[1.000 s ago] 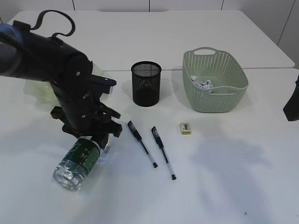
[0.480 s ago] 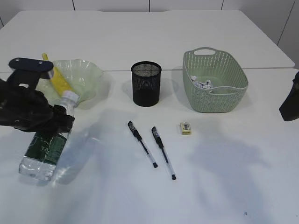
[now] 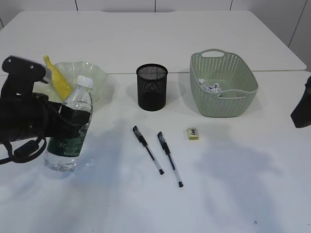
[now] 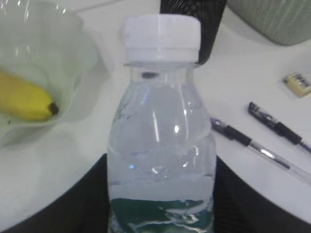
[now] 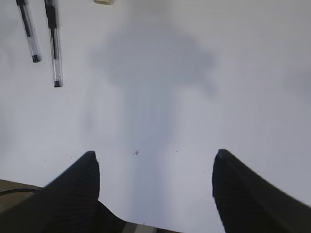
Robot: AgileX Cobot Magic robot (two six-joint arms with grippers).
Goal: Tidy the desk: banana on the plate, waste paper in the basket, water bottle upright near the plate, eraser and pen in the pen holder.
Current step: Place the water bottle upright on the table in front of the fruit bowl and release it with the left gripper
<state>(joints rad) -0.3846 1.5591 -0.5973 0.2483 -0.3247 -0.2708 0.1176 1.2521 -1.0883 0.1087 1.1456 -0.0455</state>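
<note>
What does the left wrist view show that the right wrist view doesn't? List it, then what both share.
Only the left wrist view shows the water bottle upright with its white cap on, held between the left gripper's dark fingers, the banana on the plate, part of the mesh pen holder, and a corner of the basket.

Only the right wrist view shows the right gripper, open over bare table.

Both show the two pens and the eraser.

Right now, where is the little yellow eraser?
In the exterior view, the small yellow eraser lies on the white table, right of centre, in front of the green plastic basket and beside the two black pens.
</note>
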